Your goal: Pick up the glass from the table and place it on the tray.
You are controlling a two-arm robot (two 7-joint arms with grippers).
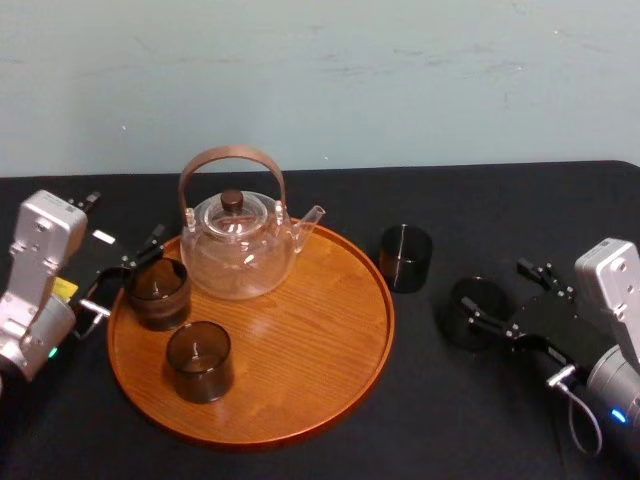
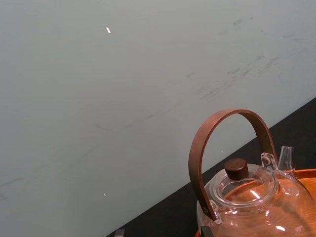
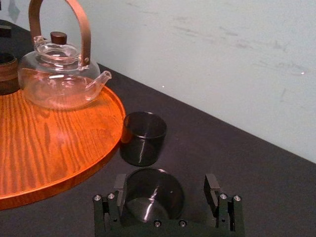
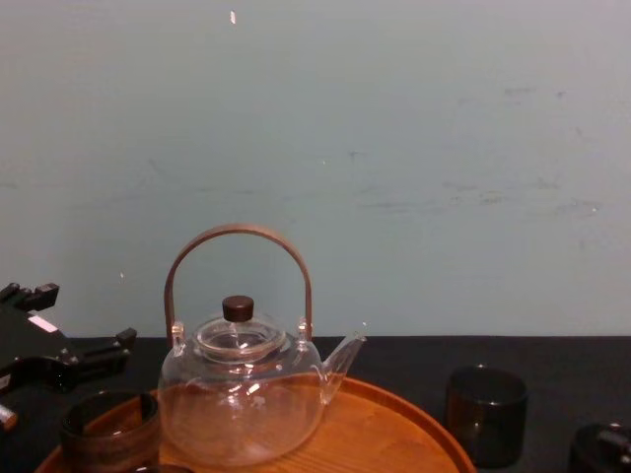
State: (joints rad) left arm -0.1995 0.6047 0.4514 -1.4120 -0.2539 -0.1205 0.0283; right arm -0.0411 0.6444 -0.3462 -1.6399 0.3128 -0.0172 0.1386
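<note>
Reaching over the glass with the right gripper: jaws are standing apart. One finger is sitting over the glass's mouth, and the other is showing a gap on its side. Can't tell if there's real contact.

Glass is standing upright on the black table, below the jaws, off the tray and a little apart from its rim. Long axis is running vertical, mouth pointing up, base on the cloth, no tilt showing.

Just beyond the jaw tips a second glass is standing upright, also on the table, just beside the tray rim. Can't tell whether it's touching the rim.

Farther out past the jaws, the teapot is sitting on the tray. Its spout is pointing to the side where the second glass stands, and its hoop handle is standing up over the lid. Pale wall is closing the scene behind.

Left gripper is hanging over the tray's opposite edge, jaws apart. A banded glass is sitting upright on the tray just beside the right-hand finger of those jaws. A plain glass is standing on the tray nearer the robot, off to the side of those jaws and clear of them.
</note>
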